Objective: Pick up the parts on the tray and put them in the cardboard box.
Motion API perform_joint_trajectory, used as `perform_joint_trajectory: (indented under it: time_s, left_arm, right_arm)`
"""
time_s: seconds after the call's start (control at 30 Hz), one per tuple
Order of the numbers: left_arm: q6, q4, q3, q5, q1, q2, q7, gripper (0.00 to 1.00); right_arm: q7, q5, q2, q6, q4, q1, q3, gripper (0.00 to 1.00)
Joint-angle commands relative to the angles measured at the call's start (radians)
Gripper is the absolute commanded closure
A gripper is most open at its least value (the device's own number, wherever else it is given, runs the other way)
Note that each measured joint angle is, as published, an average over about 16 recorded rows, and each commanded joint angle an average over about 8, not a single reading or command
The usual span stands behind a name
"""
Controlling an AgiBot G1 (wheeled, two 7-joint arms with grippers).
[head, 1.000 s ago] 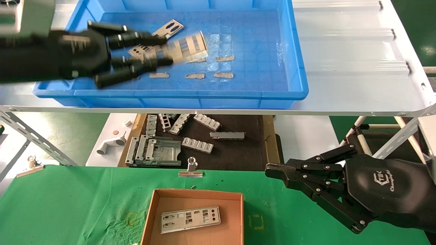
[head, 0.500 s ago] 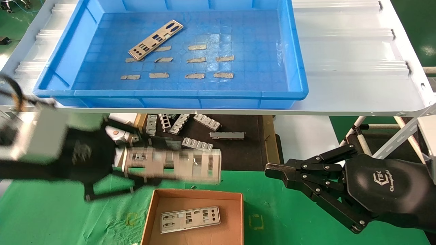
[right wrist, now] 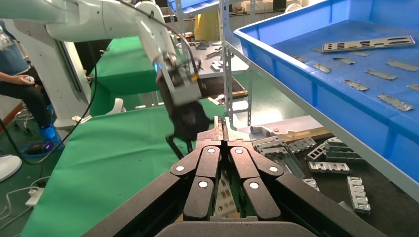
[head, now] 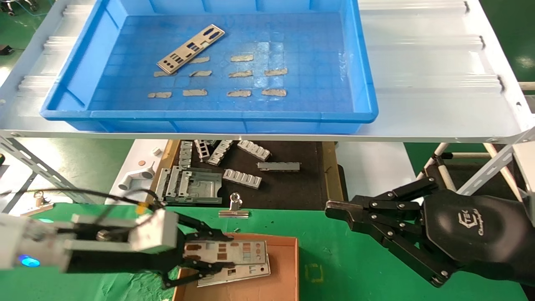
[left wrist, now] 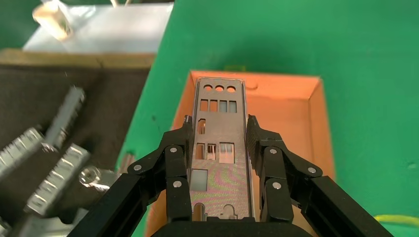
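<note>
Parts are split three ways: one silver strip point(head: 225, 252) is clamped by its long edges in the left gripper point(head: 209, 256), held over the far-left part of the cardboard box point(head: 288, 267), another strip point(head: 240, 274) lies flat on the box floor beneath it, and a third point(head: 190, 49) rests diagonally in the blue tray point(head: 363, 75) up on the white shelf point(head: 439, 83). Off to the right, the right gripper point(head: 330, 207) hangs clenched and empty above the green bench point(head: 342, 259), well apart from the box.

Shiny metal strip point(left wrist: 217, 143), matt cardboard box point(left wrist: 291, 106)
</note>
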Motion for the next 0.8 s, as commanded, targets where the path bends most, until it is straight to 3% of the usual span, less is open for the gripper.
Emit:
perform_joint_trajectory:
  time_s: [0.03,0.47,0.8]
  left_arm:
    - [-0.048,-0.009,0.009,0.018,0.036,0.01,0.004,1.0]
    - [-0.188,0.04,0.04,0.082,0.11,0.081,0.0,1.0]
    - [-0.215,0.091,0.052,0.103,0.112,0.124,0.003,1.0]
  right_arm:
    - [0.0,0.0,0.0,0.0,0.0,0.0,0.0,1.0]
    - [0.0,0.0,0.0,0.0,0.0,0.0,0.0,1.0]
    - [0.0,0.0,0.0,0.0,0.0,0.0,0.0,1.0]
